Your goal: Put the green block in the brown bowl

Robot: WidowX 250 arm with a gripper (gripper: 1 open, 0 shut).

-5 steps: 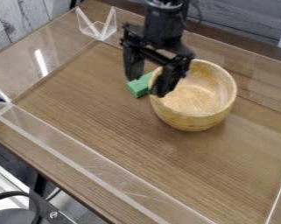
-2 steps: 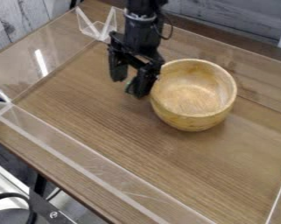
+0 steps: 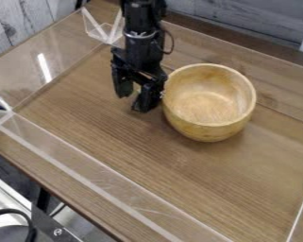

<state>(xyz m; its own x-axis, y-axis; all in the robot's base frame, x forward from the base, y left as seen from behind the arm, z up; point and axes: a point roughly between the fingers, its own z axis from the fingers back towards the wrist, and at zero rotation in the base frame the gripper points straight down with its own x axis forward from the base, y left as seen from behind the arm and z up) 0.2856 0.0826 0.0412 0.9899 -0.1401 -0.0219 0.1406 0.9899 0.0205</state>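
Note:
The brown bowl (image 3: 207,129) is a round, light tan wooden bowl standing on the wooden table right of centre, with nothing inside it. My gripper (image 3: 133,95) points straight down just left of the bowl, low over the table. Its dark fingers (image 3: 120,87) stand apart, so it is open. The green block is hidden; I cannot see it behind or between the fingers.
Clear plastic walls (image 3: 65,156) fence the wooden table (image 3: 128,161) on all sides. A clear folded plastic piece (image 3: 103,26) stands at the back left corner. The black arm rises behind the gripper toward the back edge.
The gripper has moved left and down, from beside the bowl's left rim to low over the table. The green block, visible by the fingers a second ago, is now covered.

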